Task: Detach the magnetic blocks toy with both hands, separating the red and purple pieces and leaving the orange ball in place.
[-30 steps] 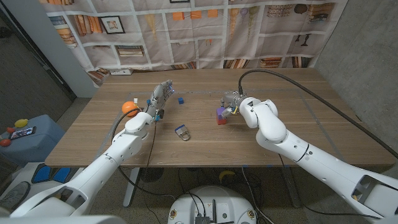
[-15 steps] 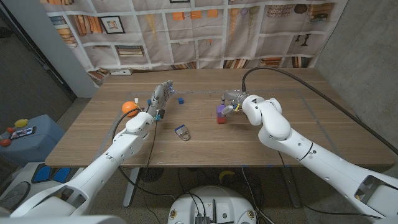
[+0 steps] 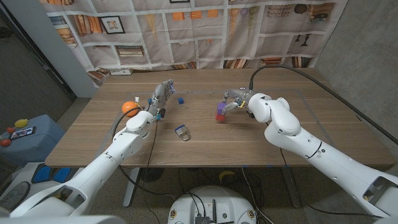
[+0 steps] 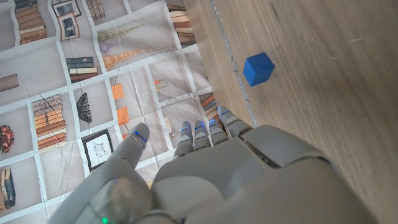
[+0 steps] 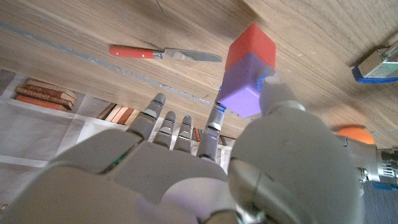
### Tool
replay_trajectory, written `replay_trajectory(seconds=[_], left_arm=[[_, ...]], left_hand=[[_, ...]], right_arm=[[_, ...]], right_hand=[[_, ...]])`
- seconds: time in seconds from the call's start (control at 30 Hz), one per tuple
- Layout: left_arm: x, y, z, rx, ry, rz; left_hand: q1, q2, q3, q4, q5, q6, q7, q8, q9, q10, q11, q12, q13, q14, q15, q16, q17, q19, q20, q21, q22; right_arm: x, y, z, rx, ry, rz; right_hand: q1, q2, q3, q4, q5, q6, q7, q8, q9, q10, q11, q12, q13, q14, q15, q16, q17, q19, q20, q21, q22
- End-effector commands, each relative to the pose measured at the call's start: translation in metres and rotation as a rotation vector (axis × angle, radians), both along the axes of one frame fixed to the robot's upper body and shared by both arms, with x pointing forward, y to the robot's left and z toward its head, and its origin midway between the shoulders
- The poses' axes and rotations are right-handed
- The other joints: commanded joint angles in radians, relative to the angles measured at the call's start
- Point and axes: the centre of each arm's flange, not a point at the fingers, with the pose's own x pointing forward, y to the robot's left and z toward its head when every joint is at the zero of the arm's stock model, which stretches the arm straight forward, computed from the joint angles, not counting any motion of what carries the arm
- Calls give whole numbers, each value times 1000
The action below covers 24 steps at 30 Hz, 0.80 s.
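Observation:
The toy is a purple piece (image 5: 245,84) stacked on a red piece (image 5: 250,46); my right hand holds it just above the table right of the middle, with purple (image 3: 219,110) over red (image 3: 220,119). My right hand (image 3: 238,100) reaches it from the right. Its thumb (image 5: 273,90) lies against the purple piece, a fingertip (image 5: 217,111) is at the opposite side, and the other fingers are spread. The orange ball (image 3: 129,107) sits at the left. My left hand (image 3: 159,98) stands between the ball and the toy, holding nothing, with its fingers (image 4: 202,130) extended.
A small blue cube (image 3: 181,99) lies just right of my left hand, also seen as a blue cube (image 4: 258,68). A blue padlock (image 3: 182,132) lies nearer the front edge. A red-handled knife (image 5: 163,53) lies beyond the toy. The patterned backdrop (image 3: 205,31) hangs behind the table.
My right forearm and elbow have swung to the right while the hand stays at the toy. The toy has risen a little; the ball and my left hand have not moved.

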Motion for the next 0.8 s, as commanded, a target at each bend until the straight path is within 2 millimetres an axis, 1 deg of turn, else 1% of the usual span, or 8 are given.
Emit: replay_trajectory(seconds=[0.03, 0.17, 0.5, 0.57, 0.8], left_arm=[[-8, -2, 2, 17, 6, 6], [-11, -3, 3, 26, 7, 2], [-16, -7, 8, 49, -2, -10], [-16, -8, 9, 53, -5, -11], [-19, -11, 12, 85, 9, -28]], left_hand=[[-8, 69, 9, -5, -2, 12, 3, 2, 5, 0, 5, -1, 4, 2, 4, -4, 2, 5, 4, -3, 6], [-6, 67, 10, -10, -2, 12, 4, 2, 5, -2, 7, -2, 4, 1, 5, -5, 1, 5, 4, -3, 6], [0, 63, 10, -22, -5, 17, 7, 3, 4, 0, 8, -1, 4, 1, 5, -4, 0, 5, 5, -3, 5], [2, 62, 11, -25, -5, 20, 8, 4, 4, 0, 7, -1, 4, 2, 5, -4, 0, 5, 5, -3, 5], [8, 59, 11, -35, -8, 24, 10, 4, 4, 2, 8, -1, 4, 2, 5, -4, 0, 6, 6, -4, 4]], right_arm=[[-2, -17, 5, 139, 5, 66], [-2, -23, 6, 198, 8, 89], [0, -39, 4, 323, -14, 132], [0, -40, 4, 328, -22, 130], [-1, -48, 2, 391, -25, 147]], right_hand=[[43, 39, -3, 4, 9, 105, -94, 61, 4, 12, -1, 6, 1, 4, 0, 10, 3, 9, -4, 2, 4], [47, 42, -4, 3, 10, 116, -94, 68, 4, 17, -2, 5, 1, 6, -1, 12, 4, 12, -4, 1, 4], [53, 50, -9, 5, 12, 115, -89, 67, -2, 29, -7, 5, 1, 13, -8, 15, 7, 22, -14, 3, 4], [54, 54, -10, 7, 14, 115, -84, 67, -4, 31, -9, 4, 0, 13, -8, 16, 8, 23, -15, 3, 4], [58, 62, -12, 8, 17, 118, -85, 68, -8, 37, -12, 3, 0, 14, -11, 17, 10, 25, -18, 2, 4]])
